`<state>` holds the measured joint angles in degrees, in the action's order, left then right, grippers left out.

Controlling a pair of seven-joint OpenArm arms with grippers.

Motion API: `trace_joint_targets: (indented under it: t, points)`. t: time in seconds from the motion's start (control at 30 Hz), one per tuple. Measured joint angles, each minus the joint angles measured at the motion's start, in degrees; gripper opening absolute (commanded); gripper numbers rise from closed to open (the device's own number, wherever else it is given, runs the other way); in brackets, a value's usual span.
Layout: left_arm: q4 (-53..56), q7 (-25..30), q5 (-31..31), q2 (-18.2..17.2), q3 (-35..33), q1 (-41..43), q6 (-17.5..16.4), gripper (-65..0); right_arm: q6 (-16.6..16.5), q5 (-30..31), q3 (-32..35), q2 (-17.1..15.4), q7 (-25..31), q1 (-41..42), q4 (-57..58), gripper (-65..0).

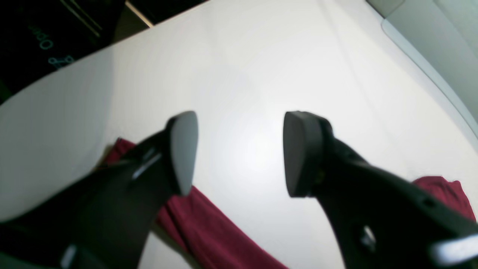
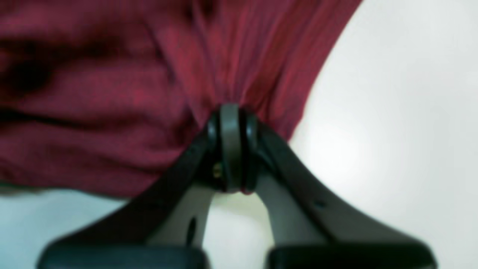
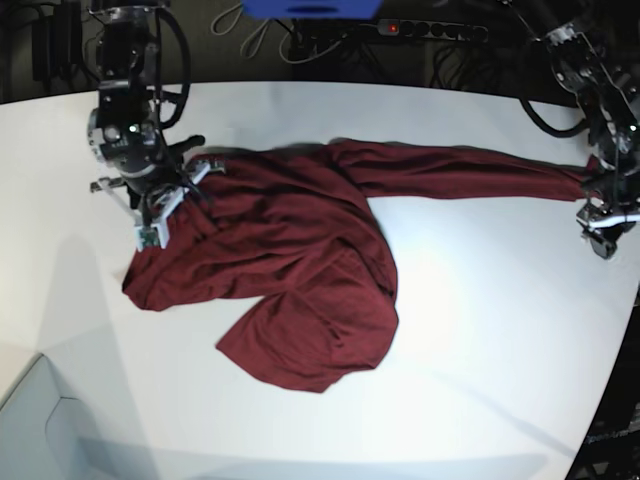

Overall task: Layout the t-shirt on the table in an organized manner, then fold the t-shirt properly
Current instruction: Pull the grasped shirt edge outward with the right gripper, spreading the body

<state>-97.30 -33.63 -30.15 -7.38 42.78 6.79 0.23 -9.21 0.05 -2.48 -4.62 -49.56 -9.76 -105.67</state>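
The dark maroon t-shirt (image 3: 300, 270) lies crumpled on the white table (image 3: 480, 300), with one long part stretched out toward the right. My right gripper (image 2: 230, 112) is shut on a bunched edge of the t-shirt (image 2: 112, 93); in the base view this gripper (image 3: 165, 205) sits at the shirt's upper left. My left gripper (image 1: 241, 151) stands open over bare table (image 1: 242, 74), nothing between its pads (image 1: 185, 149). Strips of the shirt (image 1: 209, 228) lie just under and behind its fingers. In the base view the left gripper (image 3: 603, 228) is at the stretched part's right end.
A power strip (image 3: 430, 30), cables and a blue object (image 3: 310, 8) lie beyond the table's far edge. The table's curved edge (image 3: 610, 350) runs close by the left arm. A pale grey box corner (image 3: 40, 420) sits at the lower left.
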Motion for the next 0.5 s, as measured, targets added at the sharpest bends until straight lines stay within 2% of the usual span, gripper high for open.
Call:
trace_joint_targets:
  t: [0.2,0.37,0.5]
  points:
    - [-3.26,0.00,-0.24,0.24,-5.07,3.32,-0.24,-29.7,0.00,0.28,0.00,0.02,0.22,0.63,-9.64,-65.0]
    - [-3.58,0.07,0.02,0.09,-8.22,5.55,-0.22,-29.7,-0.02,0.31,-0.48,0.07,-0.04,3.10,-9.81,-65.0]
    - [-3.58,0.15,0.11,0.02,-11.04,7.69,-0.15,-29.6,-0.07,0.48,-3.91,0.68,-0.13,6.12,-9.73,-65.0]
